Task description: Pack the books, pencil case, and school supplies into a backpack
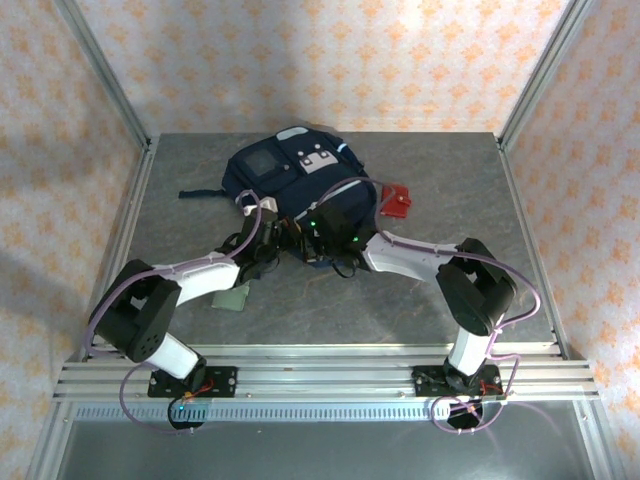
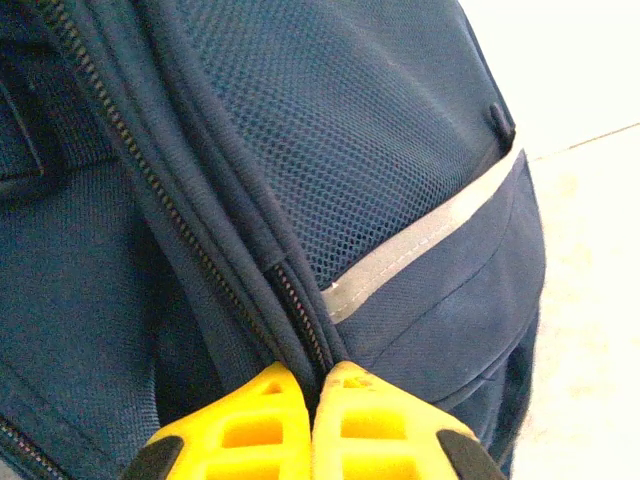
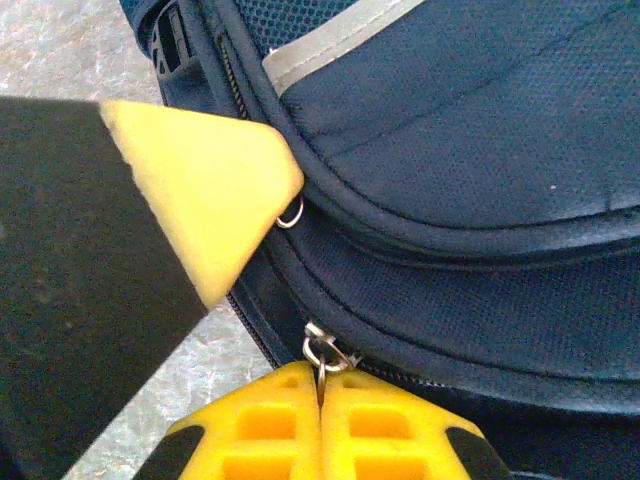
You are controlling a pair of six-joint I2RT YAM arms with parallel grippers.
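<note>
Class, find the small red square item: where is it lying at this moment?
In the top external view, the red square lies on the table close beside the backpack, on its right, in the far half of the tabletop.

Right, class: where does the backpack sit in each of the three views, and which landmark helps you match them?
Top external: backpack at the table's far centre.
Left wrist: backpack across left and centre, close up.
Right wrist: backpack across top and right, zip pull at bottom centre.
Shared landmark: its grey stripe, in both wrist views.
</note>
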